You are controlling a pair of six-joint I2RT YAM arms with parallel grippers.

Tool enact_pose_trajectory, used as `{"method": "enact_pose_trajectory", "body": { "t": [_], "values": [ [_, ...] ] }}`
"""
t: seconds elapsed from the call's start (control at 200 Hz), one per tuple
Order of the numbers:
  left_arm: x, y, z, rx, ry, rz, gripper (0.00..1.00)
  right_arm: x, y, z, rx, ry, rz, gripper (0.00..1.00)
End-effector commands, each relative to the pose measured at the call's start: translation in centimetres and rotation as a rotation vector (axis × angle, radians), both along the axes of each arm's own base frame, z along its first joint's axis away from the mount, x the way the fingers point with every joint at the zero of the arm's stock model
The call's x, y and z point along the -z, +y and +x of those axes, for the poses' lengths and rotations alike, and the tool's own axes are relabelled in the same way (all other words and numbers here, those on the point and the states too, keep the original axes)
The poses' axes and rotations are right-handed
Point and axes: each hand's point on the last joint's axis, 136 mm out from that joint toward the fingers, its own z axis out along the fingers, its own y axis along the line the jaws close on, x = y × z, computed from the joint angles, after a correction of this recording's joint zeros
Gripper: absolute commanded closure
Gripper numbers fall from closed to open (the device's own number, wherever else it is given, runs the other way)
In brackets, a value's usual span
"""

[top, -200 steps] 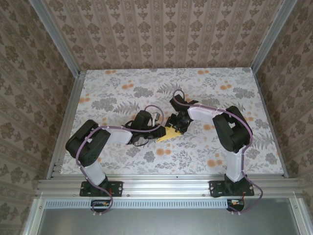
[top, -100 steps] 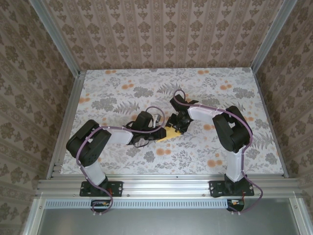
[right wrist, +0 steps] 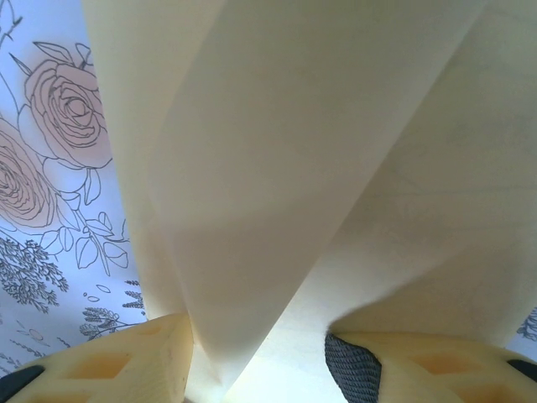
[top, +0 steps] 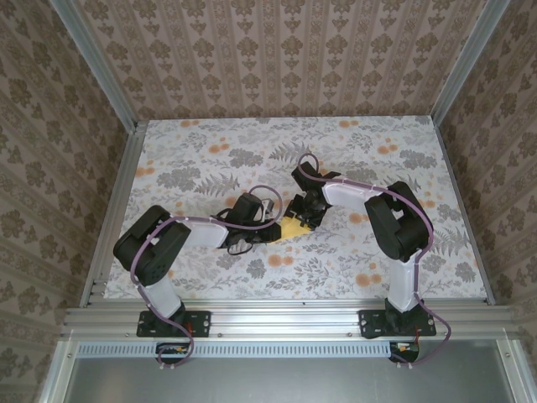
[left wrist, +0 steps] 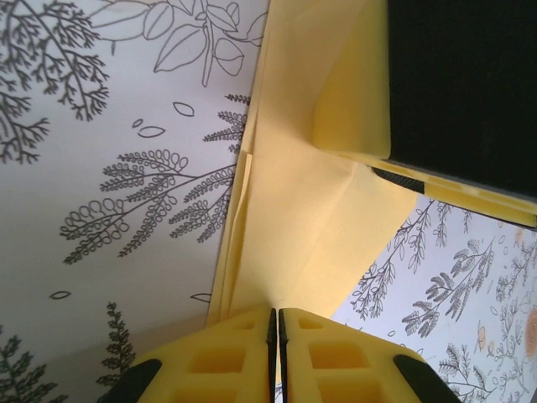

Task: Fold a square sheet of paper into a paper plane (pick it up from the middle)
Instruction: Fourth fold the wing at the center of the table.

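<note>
Part-folded yellow sheet (top: 291, 228) lies mid-bench (top: 377, 164), long axis left-right: left pincer (left wrist: 277, 336) clenched on its left tip, right pincer (right wrist: 256, 357) half-spread astride a fold.

From above, most of the yellow paper (top: 291, 229) is hidden under the left gripper (top: 273, 229) and the right gripper (top: 300, 216). Its folds are too small to see. In the left wrist view, the right gripper's black body covers the paper's top corner. In the right wrist view the paper is blurry and runs off the top. I cannot tell if the right gripper squeezes it.
</note>
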Motion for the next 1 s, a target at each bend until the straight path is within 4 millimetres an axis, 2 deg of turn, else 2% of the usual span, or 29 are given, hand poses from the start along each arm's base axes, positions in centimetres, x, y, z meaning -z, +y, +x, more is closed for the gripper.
{"method": "enact_pose_trajectory", "body": {
  "t": [0.0, 0.37, 0.49, 0.695, 0.845, 0.995],
  "values": [
    [-0.1, 0.4, 0.0, 0.003, -0.020, 0.042, 0.87, 13.4, -10.7, -10.6, 0.004, 0.384, -0.458, 0.44],
    [-0.3, 1.0, 0.1, -0.012, -0.030, 0.070, 0.87, 13.6, -10.8, -10.7, 0.002, 0.388, -0.459, 0.44],
    [-1.4, 1.2, 0.1, -0.013, -0.051, 0.061, 0.87, 13.7, -10.9, -10.8, 0.003, 0.391, -0.460, 0.44],
    [-3.9, -0.4, -0.7, 0.022, -0.073, -0.051, 0.85, 13.8, -10.9, -10.9, 0.001, 0.393, -0.462, 0.44],
    [-3.4, -1.1, -1.5, 0.041, -0.060, -0.046, 0.85, 13.8, -10.9, -10.9, 0.003, 0.396, -0.463, 0.44],
    [-2.0, -1.1, -1.9, 0.045, -0.031, -0.009, 0.86, 13.8, -10.9, -10.9, 0.005, 0.397, -0.465, 0.44]
  ]
}}
